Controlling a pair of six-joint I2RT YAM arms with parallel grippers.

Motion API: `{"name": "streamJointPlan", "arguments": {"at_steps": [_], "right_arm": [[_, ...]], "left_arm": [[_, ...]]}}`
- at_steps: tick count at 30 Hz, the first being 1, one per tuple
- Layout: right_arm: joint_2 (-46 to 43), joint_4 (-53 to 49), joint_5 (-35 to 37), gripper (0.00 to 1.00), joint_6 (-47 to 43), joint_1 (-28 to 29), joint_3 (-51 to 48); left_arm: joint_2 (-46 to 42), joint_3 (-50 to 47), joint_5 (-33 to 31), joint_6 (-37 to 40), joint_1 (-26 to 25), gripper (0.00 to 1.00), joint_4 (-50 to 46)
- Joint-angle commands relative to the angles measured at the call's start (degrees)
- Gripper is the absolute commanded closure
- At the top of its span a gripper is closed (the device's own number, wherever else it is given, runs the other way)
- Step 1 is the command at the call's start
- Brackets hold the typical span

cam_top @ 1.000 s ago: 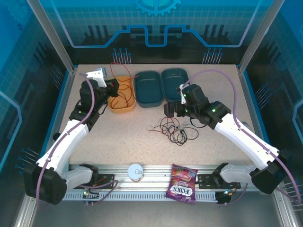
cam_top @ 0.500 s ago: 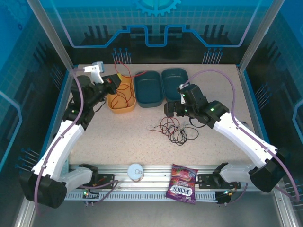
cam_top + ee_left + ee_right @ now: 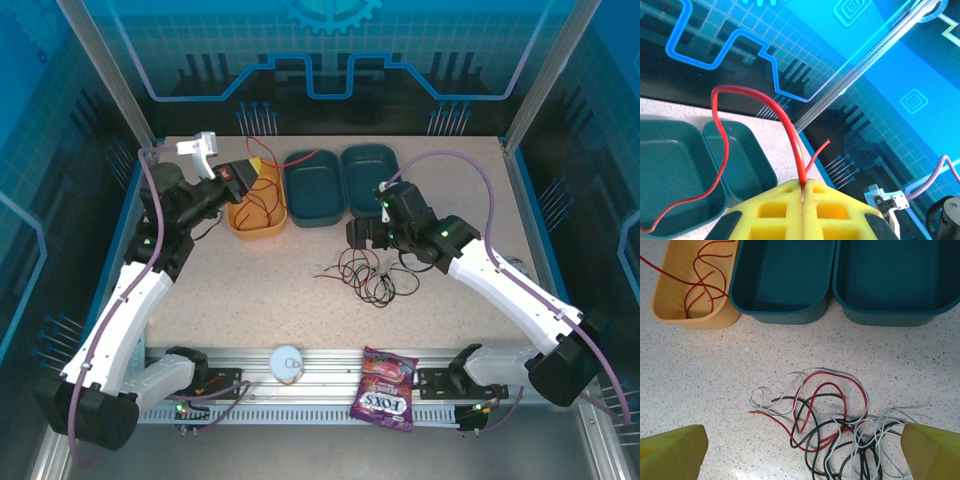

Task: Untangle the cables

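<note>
The table (image 3: 700,370) is speckled like stone, smooth and a little shiny. The two teal tubs (image 3: 782,315) are smooth plastic with a soft shine. The yellow tub (image 3: 692,320) is smooth plastic too. The cables (image 3: 840,427) on the table have thin, smooth plastic skins. The red cable (image 3: 785,117) looks glossy. The left gripper (image 3: 803,186) has fingers of dull yellow plastic. The rail (image 3: 320,372) is silvery metal with grooves. The candy bag (image 3: 385,400) is a shiny, crinkly wrapper. The arms (image 3: 130,310) have glossy white plastic shells.

White arms (image 3: 120,320), black joints (image 3: 95,410), lilac hoses (image 3: 452,153), yellow-padded left claw (image 3: 803,186).
</note>
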Motion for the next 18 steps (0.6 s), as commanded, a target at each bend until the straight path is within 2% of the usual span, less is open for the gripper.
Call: {"name": "streamJointPlan", "arguments": {"at_steps": [1, 11, 18], "right_arm": [[-0.63, 0.96, 0.75, 0.0, 0.79, -0.94, -0.49], [-1.29, 1.57, 0.96, 0.0, 0.79, -1.24, -0.96], [-1.3, 1.52, 0.58, 0.0, 0.84, -1.27, -0.93]], "left_arm": [[0.32, -3.85, 3.96, -3.91, -0.6, 1.0, 1.73], [-2.56, -11.95, 3.83, -3.7, -3.6, 1.0, -4.14], [-5.59, -7.41, 2.44, 0.78, -3.59, 1.0, -9.03]]}}
